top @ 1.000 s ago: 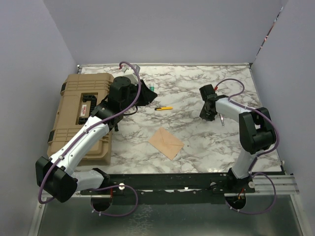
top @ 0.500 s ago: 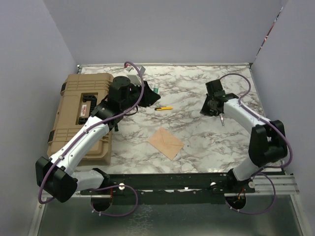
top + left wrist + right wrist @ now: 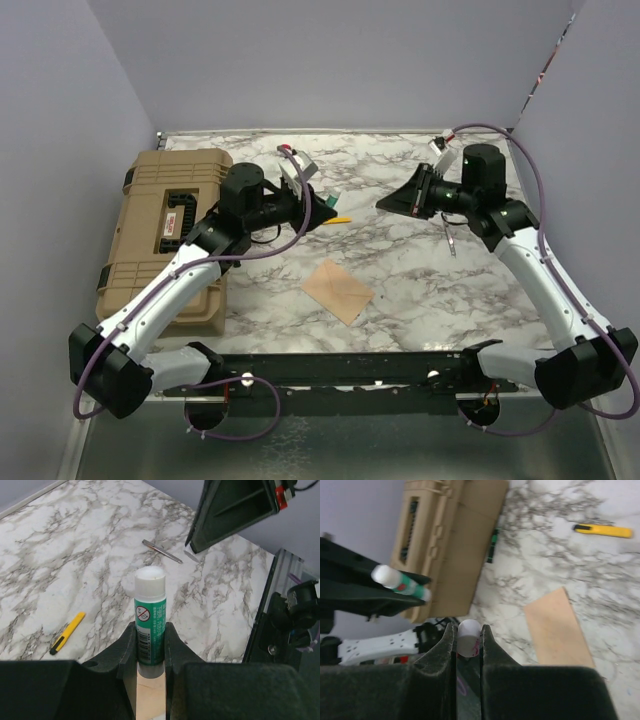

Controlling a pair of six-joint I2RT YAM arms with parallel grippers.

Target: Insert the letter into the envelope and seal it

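The tan envelope [image 3: 338, 290] lies flat on the marble table, flap side up with its diagonal seams showing; it also shows in the right wrist view [image 3: 559, 630]. The letter does not show as a separate sheet. My left gripper [image 3: 320, 205] is shut on a green glue stick [image 3: 150, 625] with a white top, held in the air above the table. My right gripper [image 3: 388, 203] faces it from the right and is shut on a small white cap [image 3: 468, 637]. The glue stick also shows in the right wrist view [image 3: 400, 582].
A tan hard case [image 3: 165, 235] fills the table's left side. A yellow utility knife [image 3: 335, 219] lies behind the envelope, and a thin metal pen [image 3: 452, 243] lies at the right. Purple walls close in the back and sides.
The right gripper has risen off the table and both grippers have turned to face each other. The left one carried the glue stick rightward; the right arm swung up and back.
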